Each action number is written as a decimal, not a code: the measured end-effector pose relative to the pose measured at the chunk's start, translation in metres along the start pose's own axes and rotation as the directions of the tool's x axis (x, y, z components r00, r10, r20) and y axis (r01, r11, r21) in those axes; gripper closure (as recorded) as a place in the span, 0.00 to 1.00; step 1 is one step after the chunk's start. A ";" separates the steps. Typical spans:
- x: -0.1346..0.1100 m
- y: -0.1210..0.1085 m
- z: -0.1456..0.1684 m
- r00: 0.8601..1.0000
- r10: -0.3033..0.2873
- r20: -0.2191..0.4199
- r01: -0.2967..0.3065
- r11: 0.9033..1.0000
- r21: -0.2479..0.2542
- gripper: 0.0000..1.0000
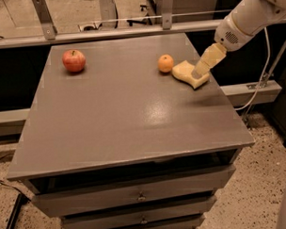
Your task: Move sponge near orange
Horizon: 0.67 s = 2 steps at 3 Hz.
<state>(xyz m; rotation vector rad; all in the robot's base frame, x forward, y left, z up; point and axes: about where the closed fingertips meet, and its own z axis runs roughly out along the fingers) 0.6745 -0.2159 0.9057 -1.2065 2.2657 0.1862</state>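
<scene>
The pale yellow sponge lies flat on the grey table, near its back right edge. It is just right of the small orange, with a narrow gap between them. My gripper comes down from the upper right, and its tip is at the sponge's right end, touching it or just above it. The gripper does not hold the sponge.
A red apple sits at the table's back left. The table has drawers below its front edge. A metal rail runs behind the table. A cable hangs at the right.
</scene>
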 end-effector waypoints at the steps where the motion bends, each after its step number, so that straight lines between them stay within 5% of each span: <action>1: 0.007 0.008 -0.064 0.994 -0.023 0.105 0.023 1.000 0.000 0.00; 2: 0.007 0.008 -0.063 0.994 -0.023 0.104 0.023 1.000 0.000 0.00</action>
